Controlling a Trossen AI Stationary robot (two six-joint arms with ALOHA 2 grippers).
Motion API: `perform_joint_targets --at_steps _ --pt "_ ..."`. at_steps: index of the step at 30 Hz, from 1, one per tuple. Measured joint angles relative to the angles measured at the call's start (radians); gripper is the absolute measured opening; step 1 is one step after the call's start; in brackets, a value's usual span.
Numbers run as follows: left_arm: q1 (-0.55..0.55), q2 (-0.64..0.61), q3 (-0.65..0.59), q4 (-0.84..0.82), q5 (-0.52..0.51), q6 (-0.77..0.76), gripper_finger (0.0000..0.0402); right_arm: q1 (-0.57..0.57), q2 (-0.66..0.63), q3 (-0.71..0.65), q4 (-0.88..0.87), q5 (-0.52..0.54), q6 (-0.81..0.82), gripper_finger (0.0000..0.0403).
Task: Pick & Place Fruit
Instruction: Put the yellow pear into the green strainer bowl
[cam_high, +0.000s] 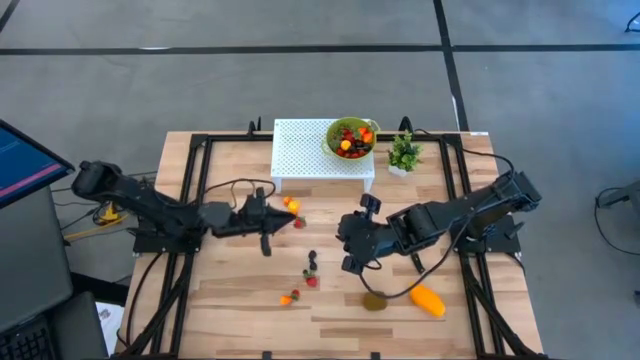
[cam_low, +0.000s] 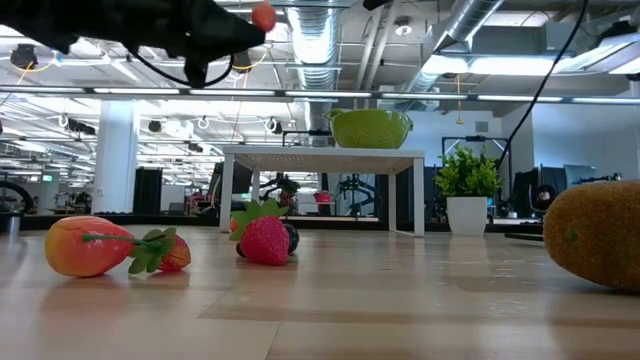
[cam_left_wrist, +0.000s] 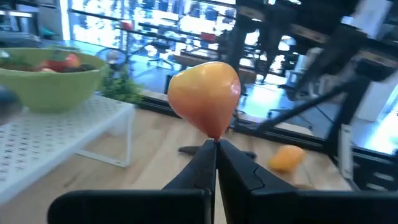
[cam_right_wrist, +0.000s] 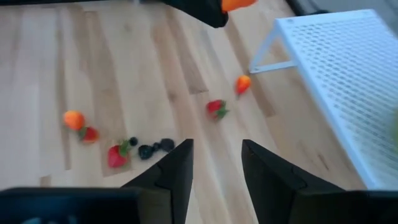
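Left of centre in the high view, left gripper (cam_high: 290, 207) pinches an orange fruit (cam_left_wrist: 205, 96), raised for the bowl (cam_high: 350, 137); right gripper (cam_right_wrist: 214, 163) apart, hovering over berries (cam_right_wrist: 149, 150).

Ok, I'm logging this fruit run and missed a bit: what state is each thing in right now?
left gripper: shut on an orange fruit, raised above the table.
right gripper: open, empty, over the table's middle.
green bowl: upright on the white rack, fruit inside.
kiwi: lying loose on the table.
mango: lying beside the kiwi.
strawberry: lying on the table.
potted plant: upright.
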Motion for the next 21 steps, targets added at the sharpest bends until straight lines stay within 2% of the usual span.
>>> perform_joint_targets --at_steps 5,12,15,21 --pt "0.063 0.101 0.099 0.010 0.107 0.030 0.0001 0.030 0.000 0.000 -0.053 0.124 0.074 0.0119" --pt "0.110 0.266 0.264 0.004 0.182 0.187 0.0001 0.032 0.000 0.000 -0.171 0.150 0.136 0.0115" --pt "0.148 0.287 0.304 0.005 0.183 0.208 0.0001 0.037 -0.001 -0.011 -0.238 0.153 0.188 0.0115" --pt "0.247 0.292 0.340 -0.003 0.274 0.208 0.0001 0.060 -0.013 -0.071 -0.276 0.223 0.259 0.0115"
